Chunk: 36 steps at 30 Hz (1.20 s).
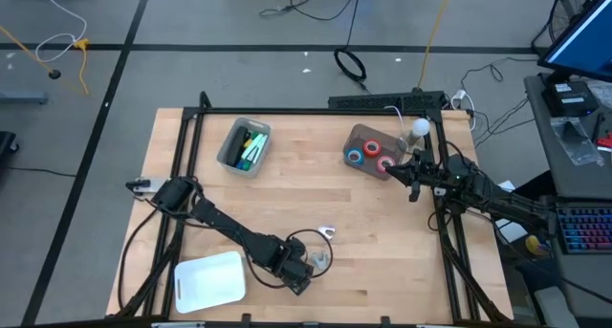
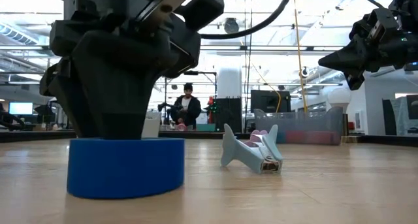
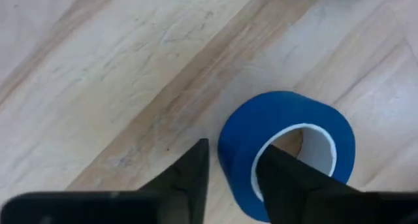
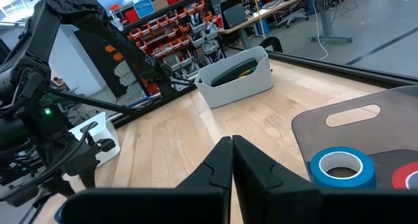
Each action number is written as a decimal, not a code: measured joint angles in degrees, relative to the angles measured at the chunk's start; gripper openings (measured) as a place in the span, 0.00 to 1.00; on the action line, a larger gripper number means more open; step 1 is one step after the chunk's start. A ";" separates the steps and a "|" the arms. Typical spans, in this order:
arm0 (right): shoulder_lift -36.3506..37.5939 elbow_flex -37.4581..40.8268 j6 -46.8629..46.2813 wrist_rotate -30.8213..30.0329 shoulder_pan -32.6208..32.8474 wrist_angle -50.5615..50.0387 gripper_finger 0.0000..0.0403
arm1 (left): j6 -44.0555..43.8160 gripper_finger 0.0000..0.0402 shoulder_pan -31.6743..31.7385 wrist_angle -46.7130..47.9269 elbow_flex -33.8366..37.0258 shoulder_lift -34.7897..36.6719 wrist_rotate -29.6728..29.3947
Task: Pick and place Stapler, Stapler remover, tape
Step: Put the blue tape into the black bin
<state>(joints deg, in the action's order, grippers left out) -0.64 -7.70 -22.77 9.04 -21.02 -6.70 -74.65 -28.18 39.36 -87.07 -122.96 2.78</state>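
Blue tape roll (image 3: 287,152) on table, left gripper (image 3: 232,178) fingers straddling its wall; right gripper (image 4: 232,168) fingers together, aloft.

Grey floor (image 1: 239,41) with cables, seated person (image 2: 187,106), red parts shelves (image 4: 170,18)

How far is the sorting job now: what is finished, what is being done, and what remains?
Done: three tape rolls lie in the brown bin. In hand: the left gripper straddles the wall of a blue tape roll on the table. Left: the pale staple remover lies loose on the wood. The right gripper waits shut beside the bin.
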 joint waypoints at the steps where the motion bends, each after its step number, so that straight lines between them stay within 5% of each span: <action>1: 0.00 0.00 -0.05 0.00 0.02 0.00 0.01 | -0.08 0.28 0.01 0.27 0.00 0.11 -0.03; 8: 0.00 0.00 -0.44 0.00 0.02 0.00 0.01 | 1.26 0.10 0.13 0.85 0.14 1.47 -1.49; 26: -0.04 0.22 -7.01 3.31 0.02 4.14 0.01 | 18.35 0.10 10.73 -5.68 0.07 17.69 -15.84; 31: -1.69 0.22 1.69 10.96 0.13 14.33 0.01 | 27.69 0.10 17.40 -14.40 -0.04 20.03 -12.37; 36: -7.29 0.15 4.07 11.89 0.13 28.08 0.01 | 32.35 0.10 24.18 -21.46 0.02 19.14 -2.58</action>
<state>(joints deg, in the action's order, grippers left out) -7.93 -7.55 -18.69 20.93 -20.88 21.38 -42.30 -4.00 17.90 -87.05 -103.81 0.20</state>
